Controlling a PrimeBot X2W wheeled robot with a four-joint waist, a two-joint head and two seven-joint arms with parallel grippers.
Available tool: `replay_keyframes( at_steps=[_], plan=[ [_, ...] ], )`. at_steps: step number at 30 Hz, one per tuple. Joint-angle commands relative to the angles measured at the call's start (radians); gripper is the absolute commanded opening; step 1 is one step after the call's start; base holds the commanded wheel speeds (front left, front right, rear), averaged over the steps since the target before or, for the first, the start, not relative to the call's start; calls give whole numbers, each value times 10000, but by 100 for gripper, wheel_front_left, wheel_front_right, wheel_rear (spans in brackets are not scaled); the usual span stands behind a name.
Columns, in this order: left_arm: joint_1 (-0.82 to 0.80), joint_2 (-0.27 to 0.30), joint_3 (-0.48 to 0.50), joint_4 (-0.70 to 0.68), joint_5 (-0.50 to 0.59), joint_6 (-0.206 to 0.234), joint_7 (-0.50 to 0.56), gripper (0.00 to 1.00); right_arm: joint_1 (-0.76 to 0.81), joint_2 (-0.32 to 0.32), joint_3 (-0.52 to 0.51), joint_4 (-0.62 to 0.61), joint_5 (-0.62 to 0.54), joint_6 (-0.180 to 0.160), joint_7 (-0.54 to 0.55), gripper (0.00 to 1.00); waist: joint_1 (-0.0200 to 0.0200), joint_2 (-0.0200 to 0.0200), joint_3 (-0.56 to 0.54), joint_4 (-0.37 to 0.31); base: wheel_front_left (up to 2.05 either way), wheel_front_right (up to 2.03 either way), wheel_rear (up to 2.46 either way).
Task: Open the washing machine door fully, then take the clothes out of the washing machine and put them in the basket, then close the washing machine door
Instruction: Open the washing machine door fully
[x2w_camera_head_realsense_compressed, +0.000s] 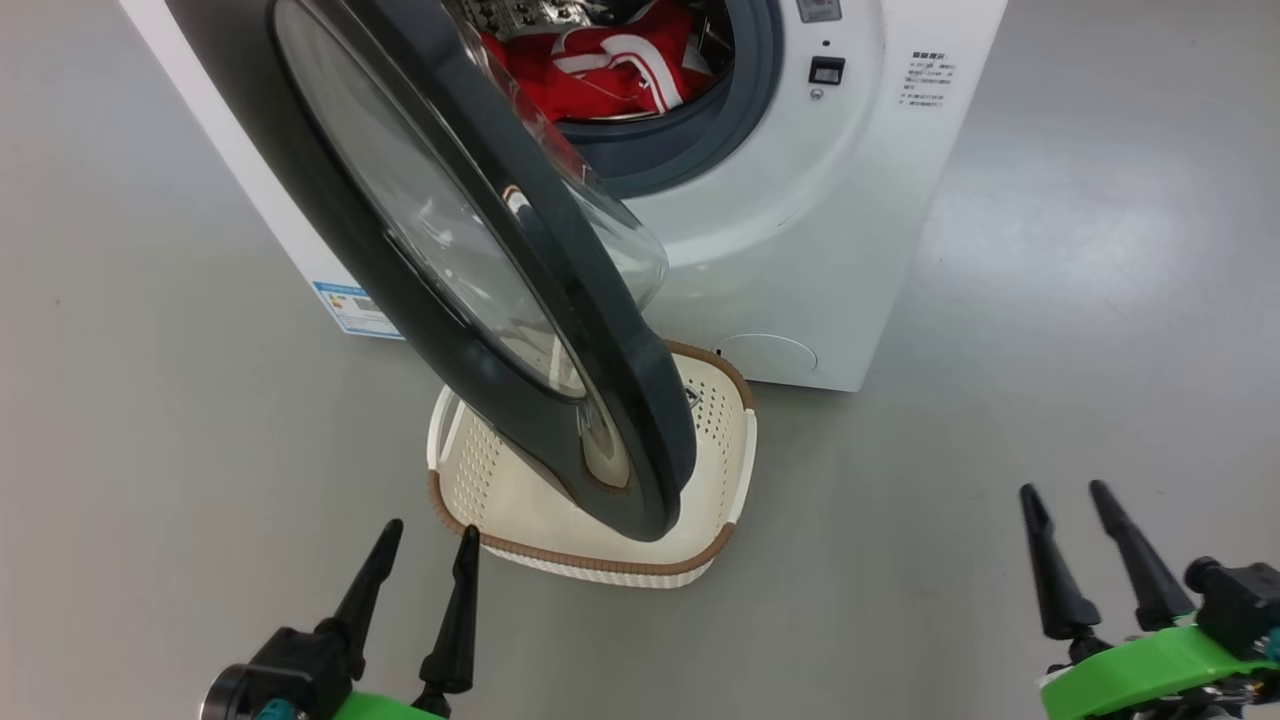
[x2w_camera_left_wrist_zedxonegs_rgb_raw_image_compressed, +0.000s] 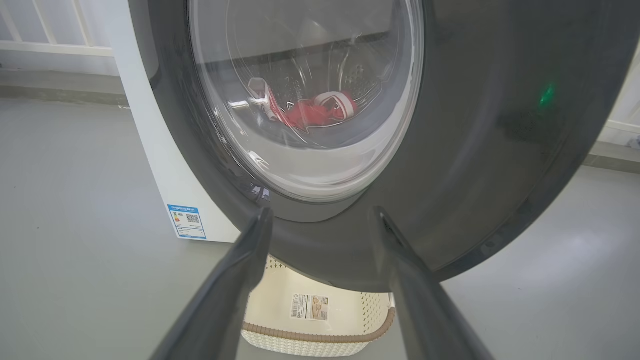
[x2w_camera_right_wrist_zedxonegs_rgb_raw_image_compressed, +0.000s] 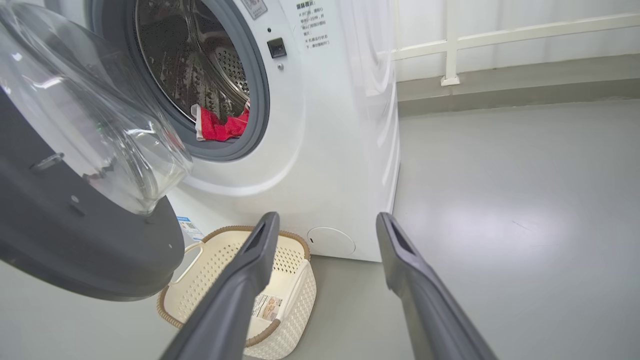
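Note:
The white washing machine (x2w_camera_head_realsense_compressed: 800, 220) stands ahead with its black-rimmed door (x2w_camera_head_realsense_compressed: 560, 330) swung partly out toward me, glass bowl (x2w_camera_head_realsense_compressed: 610, 230) bulging on its inner side. Red clothes (x2w_camera_head_realsense_compressed: 600, 65) with white stripes lie in the drum, also seen through the door glass (x2w_camera_left_wrist_zedxonegs_rgb_raw_image_compressed: 315, 112) and at the drum mouth (x2w_camera_right_wrist_zedxonegs_rgb_raw_image_compressed: 222, 127). The cream basket (x2w_camera_head_realsense_compressed: 720, 470) sits on the floor under the door's lower edge. My left gripper (x2w_camera_head_realsense_compressed: 430, 545) is open, low and left of the basket, fingers facing the door's outer face (x2w_camera_left_wrist_zedxonegs_rgb_raw_image_compressed: 475, 150). My right gripper (x2w_camera_head_realsense_compressed: 1065, 505) is open, well right of the basket (x2w_camera_right_wrist_zedxonegs_rgb_raw_image_compressed: 295, 295).
Grey floor (x2w_camera_head_realsense_compressed: 1050, 300) spreads wide to the right and left of the machine. A white railing and wall base (x2w_camera_right_wrist_zedxonegs_rgb_raw_image_compressed: 500, 45) run behind it. A blue energy label (x2w_camera_left_wrist_zedxonegs_rgb_raw_image_compressed: 187, 221) marks the lower left corner of the machine's front.

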Motion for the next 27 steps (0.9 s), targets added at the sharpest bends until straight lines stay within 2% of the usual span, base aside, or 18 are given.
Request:
replay_keyframes(
  at_steps=[1,9,27],
  plan=[
    [-29,79,340,-225,99,-34,-122,100,134,62,-103,-435,-304,75,-86,100,0,0,-13,3,0,0,0],
    [-20,79,320,-256,104,-18,-122,100,607,785,-1151,-1626,-1345,75,-87,100,0,0,-4,28,0,0,0],
    [21,79,244,-203,125,-34,-122,100,777,1067,-1291,-1382,-1585,75,-87,100,0,0,-36,137,0,0,0]
  ],
)
